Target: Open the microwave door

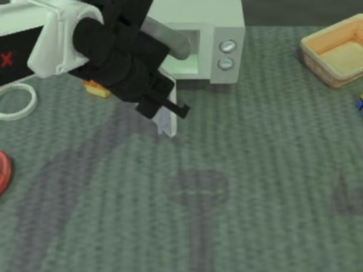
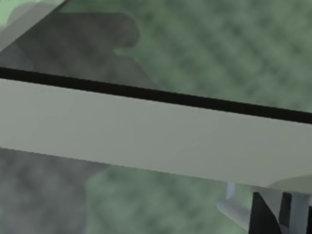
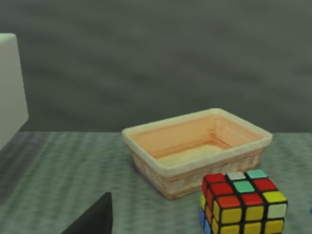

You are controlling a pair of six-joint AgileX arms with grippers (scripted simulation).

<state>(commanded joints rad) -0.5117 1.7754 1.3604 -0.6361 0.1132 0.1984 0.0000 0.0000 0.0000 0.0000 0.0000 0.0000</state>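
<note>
The white microwave point(image 1: 224, 22) stands at the back middle of the table, two round knobs point(image 1: 227, 54) on its front panel. Its cavity point(image 1: 190, 56) shows, and the microwave door point(image 1: 169, 123) is swung out toward the front, seen edge-on. My left gripper point(image 1: 173, 107) sits at the door's free edge, shut on the door's handle. In the left wrist view the door's pale edge point(image 2: 146, 131) crosses the picture, with the grey handle point(image 2: 234, 210) beside my dark fingers point(image 2: 263, 217). My right gripper point(image 3: 97, 222) is out of the top view; only a dark tip shows.
A tan basket point(image 1: 334, 51) stands at the back right, a colourful puzzle cube point(image 3: 241, 202) just in front of it. On the left lie a white ring point(image 1: 17, 102), a small orange-yellow item point(image 1: 96, 89) and a red object point(image 1: 3, 170).
</note>
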